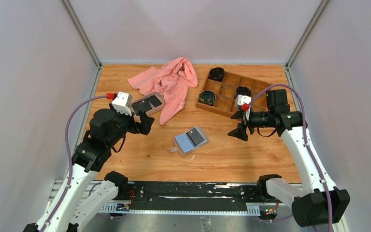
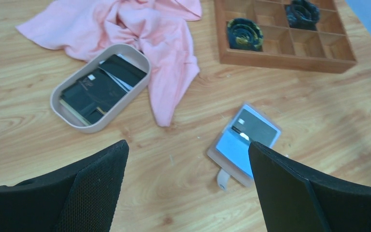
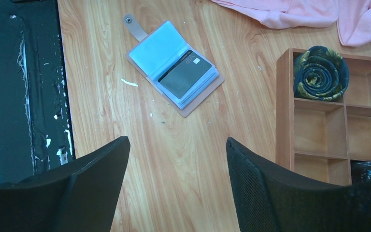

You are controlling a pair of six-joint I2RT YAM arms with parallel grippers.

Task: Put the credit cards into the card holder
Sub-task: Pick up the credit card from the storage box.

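Note:
The tan card holder (image 1: 182, 145) (image 2: 232, 154) (image 3: 149, 49) lies open mid-table, blue lining up, with one dark credit card (image 1: 196, 137) (image 2: 257, 128) (image 3: 185, 75) on its pocket side. Several more dark credit cards (image 1: 147, 103) (image 2: 95, 91) lie in the oval beige tray (image 1: 158, 106) (image 2: 61, 108). My left gripper (image 1: 145, 123) (image 2: 188, 150) hovers open and empty in front of the tray, left of the holder. My right gripper (image 1: 238, 132) (image 3: 178, 140) hangs open and empty to the right of the holder, over bare wood.
A pink cloth (image 1: 170, 83) (image 2: 160, 34) (image 3: 309, 12) is crumpled behind the tray, one fold touching it. A brown wooden compartment box (image 1: 232, 94) (image 2: 290, 57) (image 3: 284, 116) at back right holds dark rolled items (image 2: 244, 33) (image 3: 320, 72). A black rail (image 3: 26, 87) runs along the near edge.

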